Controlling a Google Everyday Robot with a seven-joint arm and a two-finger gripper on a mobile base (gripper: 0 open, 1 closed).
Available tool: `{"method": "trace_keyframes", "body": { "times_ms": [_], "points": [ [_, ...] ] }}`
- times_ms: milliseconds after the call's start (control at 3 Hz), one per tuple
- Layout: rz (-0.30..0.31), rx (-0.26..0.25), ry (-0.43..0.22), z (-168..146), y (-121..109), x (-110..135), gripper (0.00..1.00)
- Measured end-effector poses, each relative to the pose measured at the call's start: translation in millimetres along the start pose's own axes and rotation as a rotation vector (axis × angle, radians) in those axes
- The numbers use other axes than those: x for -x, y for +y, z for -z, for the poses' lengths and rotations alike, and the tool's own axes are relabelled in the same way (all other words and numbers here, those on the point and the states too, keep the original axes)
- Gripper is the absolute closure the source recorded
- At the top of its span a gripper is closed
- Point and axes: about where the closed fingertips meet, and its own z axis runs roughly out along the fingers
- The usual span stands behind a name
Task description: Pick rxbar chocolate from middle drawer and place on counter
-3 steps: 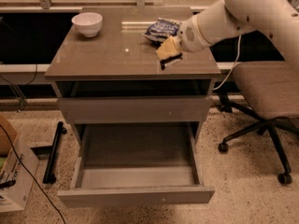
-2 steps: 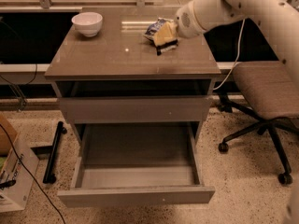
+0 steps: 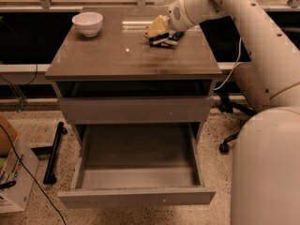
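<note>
**Tool at the back of the table, dark bar beneath it**

The white arm [image 3: 234, 6] reaches in from the right, over the back right part of the glossy table [image 3: 122, 60]. Its tool [image 3: 158, 31] points down and to the left, close above the surface. Directly under the tool's tan tip shows the bar [image 3: 157, 41], small and dark with a pale stripe, at the level of the tabletop. The tool has let go of the bar, but whether the bar rests fully on the table cannot be told.

A white bowl [image 3: 87, 23] stands on the table's back left corner, well apart from the tool. Below, the lowest drawer [image 3: 136, 197] is pulled far out, its grey inside in view. The drawer front above it [image 3: 136, 110] is pushed in. A cardboard box [image 3: 11, 182] sits on the speckled floor at the left.
</note>
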Motion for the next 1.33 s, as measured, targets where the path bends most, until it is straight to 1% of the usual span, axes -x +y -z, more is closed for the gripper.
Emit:
{"method": "trace_keyframes", "body": {
  "times_ms": [333,667,1000,1333],
  "points": [
    [0.000,0.000,-0.012,0.5,-2.5,5.0,0.35],
    [-0.001,0.003,-0.007,-3.1,-1.4,3.1,0.11],
    [0.000,0.008,-0.003,-6.7,-0.3,2.5,0.00],
    [0.000,0.008,-0.003,-6.8,-0.2,2.5,0.00]
  ]
}}
